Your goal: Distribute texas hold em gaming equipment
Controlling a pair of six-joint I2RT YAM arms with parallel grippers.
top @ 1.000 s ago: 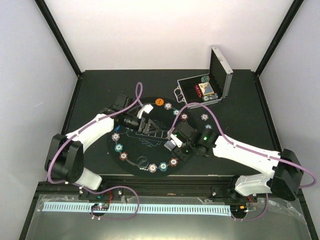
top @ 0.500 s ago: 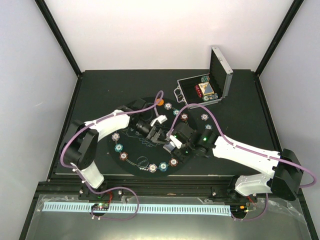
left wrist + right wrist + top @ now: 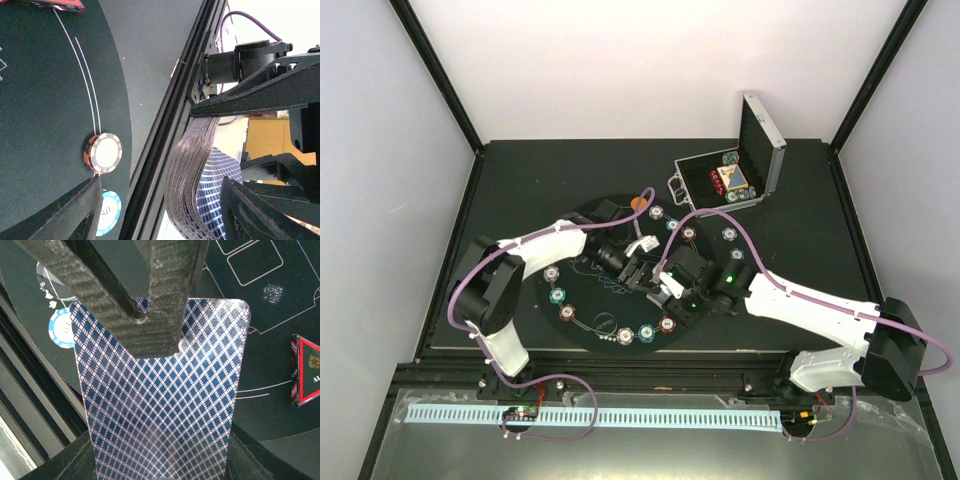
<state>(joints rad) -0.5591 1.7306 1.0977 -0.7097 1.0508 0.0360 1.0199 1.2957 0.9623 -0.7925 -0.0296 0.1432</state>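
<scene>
Cards [image 3: 160, 390], blue-diamond backs, sit bowed in R gripper [image 3: 160, 462], pinched by side edges, over mat [image 3: 45, 125] centre. L gripper [image 3: 167, 212] wide open, fingers either side of them; contact unclear.

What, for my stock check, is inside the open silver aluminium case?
The silver aluminium case shows teal-and-white round chips, a tan block and red pieces; anything beneath them is covered.
</scene>
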